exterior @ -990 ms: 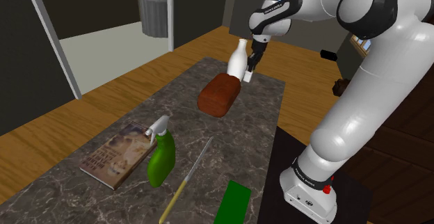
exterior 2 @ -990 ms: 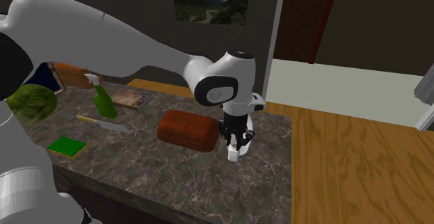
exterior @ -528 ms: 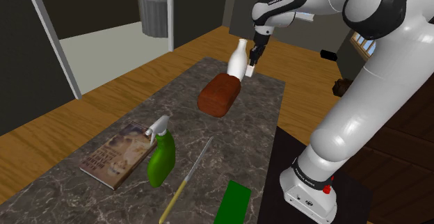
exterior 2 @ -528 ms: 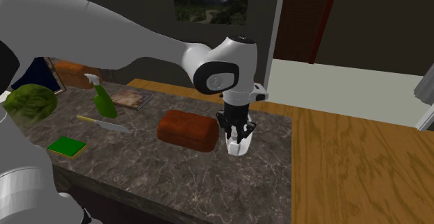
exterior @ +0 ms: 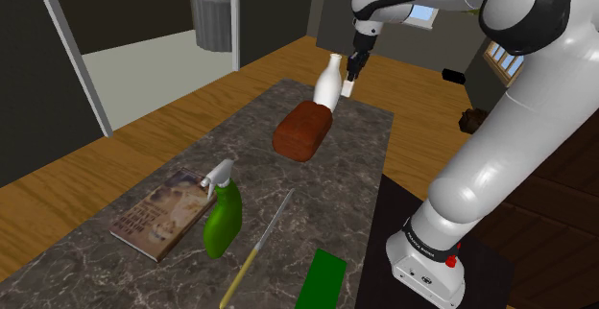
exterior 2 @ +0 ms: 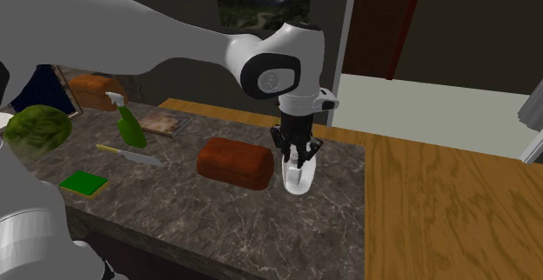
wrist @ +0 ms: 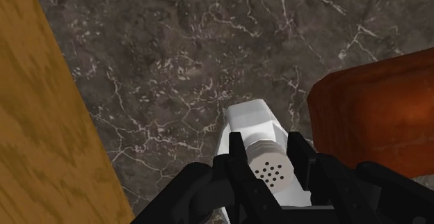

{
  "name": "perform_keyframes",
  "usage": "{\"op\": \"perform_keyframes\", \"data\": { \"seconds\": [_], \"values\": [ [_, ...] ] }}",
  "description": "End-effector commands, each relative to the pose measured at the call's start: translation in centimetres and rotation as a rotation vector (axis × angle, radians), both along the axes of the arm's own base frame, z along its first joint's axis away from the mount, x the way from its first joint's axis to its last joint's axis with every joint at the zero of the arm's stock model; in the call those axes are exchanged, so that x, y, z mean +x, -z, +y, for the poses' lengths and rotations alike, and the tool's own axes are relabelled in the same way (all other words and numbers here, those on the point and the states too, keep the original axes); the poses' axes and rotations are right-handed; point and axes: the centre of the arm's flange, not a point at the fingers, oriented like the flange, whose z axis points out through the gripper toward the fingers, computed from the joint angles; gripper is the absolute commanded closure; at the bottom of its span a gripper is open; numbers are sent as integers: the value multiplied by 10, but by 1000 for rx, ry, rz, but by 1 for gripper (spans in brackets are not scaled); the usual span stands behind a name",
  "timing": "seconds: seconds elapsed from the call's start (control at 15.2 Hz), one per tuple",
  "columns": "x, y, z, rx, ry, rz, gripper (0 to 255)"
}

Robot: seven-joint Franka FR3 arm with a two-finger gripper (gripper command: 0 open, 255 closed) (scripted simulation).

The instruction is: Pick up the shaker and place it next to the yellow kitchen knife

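While the black two-finger gripper (wrist: 266,147) clamps the white perforated-top shaker (wrist: 252,122), lift straight (clearing the reddish-brown loaf (wrist: 375,111)). Head for the yellow-handled knife (exterior: 259,247).

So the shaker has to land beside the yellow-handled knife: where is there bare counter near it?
The widest bare marble lies between the knife, the brown loaf, the green block and the counter edge nearest the stand. The strip between knife and green spray bottle is tight, with the book just beyond.
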Motion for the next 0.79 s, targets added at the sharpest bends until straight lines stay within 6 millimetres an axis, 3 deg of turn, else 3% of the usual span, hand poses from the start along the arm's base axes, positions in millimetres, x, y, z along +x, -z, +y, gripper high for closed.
{"op": "perform_keyframes", "data": {
  "seconds": [0.0,0.59,0.73],
  "values": [
    [-1,-10,-1,0,0,0,255],
    [-1,-54,0,0,0,0,255],
    [-13,-54,23,0,0,0,255]
  ]
}}
